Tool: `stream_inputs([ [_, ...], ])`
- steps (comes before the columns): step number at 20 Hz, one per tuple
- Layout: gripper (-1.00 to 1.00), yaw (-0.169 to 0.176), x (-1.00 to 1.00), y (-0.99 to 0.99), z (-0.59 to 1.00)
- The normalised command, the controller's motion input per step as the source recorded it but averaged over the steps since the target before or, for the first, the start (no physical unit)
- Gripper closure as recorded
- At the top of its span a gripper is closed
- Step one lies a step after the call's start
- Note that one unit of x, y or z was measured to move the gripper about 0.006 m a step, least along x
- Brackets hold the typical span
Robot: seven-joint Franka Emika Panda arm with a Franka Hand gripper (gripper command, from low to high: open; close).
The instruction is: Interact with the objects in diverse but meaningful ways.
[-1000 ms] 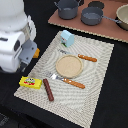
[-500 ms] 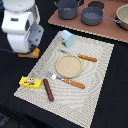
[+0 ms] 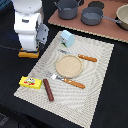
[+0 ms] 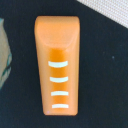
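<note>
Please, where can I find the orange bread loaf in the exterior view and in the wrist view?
Exterior view: the orange bread loaf is mostly hidden under the robot arm; only its long near side shows, beside the placemat's edge toward the exterior view's left.
Wrist view: the loaf fills the centre, seen from above.
Shared landmark: the placemat, at one corner in the wrist view.

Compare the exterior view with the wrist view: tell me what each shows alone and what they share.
Only the exterior view shows the placemat with the round plate, the fork, the knife, the yellow packet, the sausage, the light-blue carton, and the grey pots behind. Only the wrist view shows the orange bread loaf's white stripes, close up. Both share that loaf, just an orange edge under the arm in the exterior view.
</note>
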Motion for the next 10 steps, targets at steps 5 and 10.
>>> stream_inputs([
  [5, -1.00, 0.011, -0.59, 0.07, -0.40],
  [10, -1.00, 0.000, -0.62, 0.00, -0.35],
])
